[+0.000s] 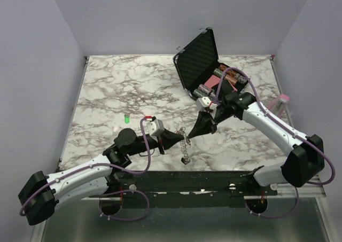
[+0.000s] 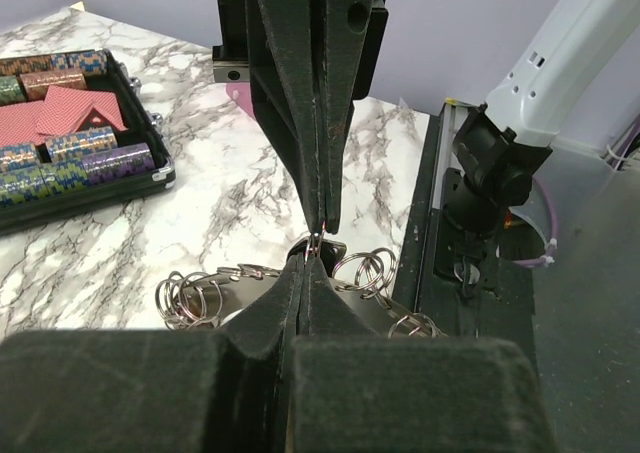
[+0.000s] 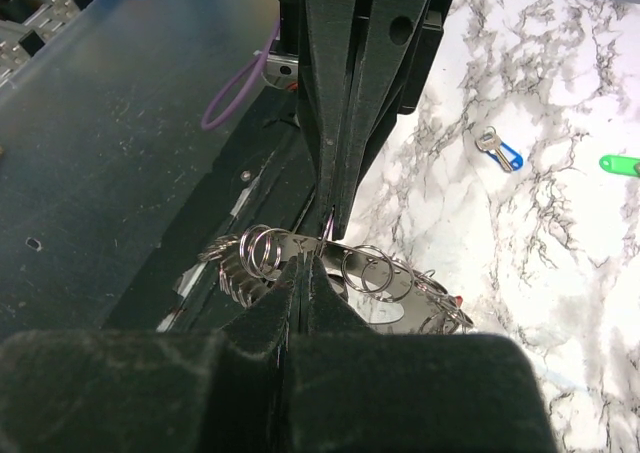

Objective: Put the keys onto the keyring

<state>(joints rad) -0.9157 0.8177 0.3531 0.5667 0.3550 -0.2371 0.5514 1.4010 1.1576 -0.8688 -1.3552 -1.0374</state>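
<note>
The keyring (image 1: 185, 144), a curved silver strip carrying several split rings, hangs above the table's near edge between my two grippers. My left gripper (image 1: 180, 139) and right gripper (image 1: 193, 133) meet tip to tip, each shut on a thin ring at the strip's top. The left wrist view shows my left gripper (image 2: 307, 260) pinching below the right one (image 2: 322, 223), with rings (image 2: 190, 295) to either side. From the right wrist, my right gripper (image 3: 305, 263) pinches the keyring (image 3: 400, 293). Two keys lie loose on the marble, one green-headed (image 1: 126, 119) (image 3: 620, 164) and one blue-headed (image 3: 499, 151).
An open black case (image 1: 196, 54) with poker chips (image 2: 70, 123) and red cards stands at the back right, behind my right arm. A small red piece (image 1: 149, 117) lies by the left arm's cable. A pink object (image 1: 280, 101) sits on the table's right edge.
</note>
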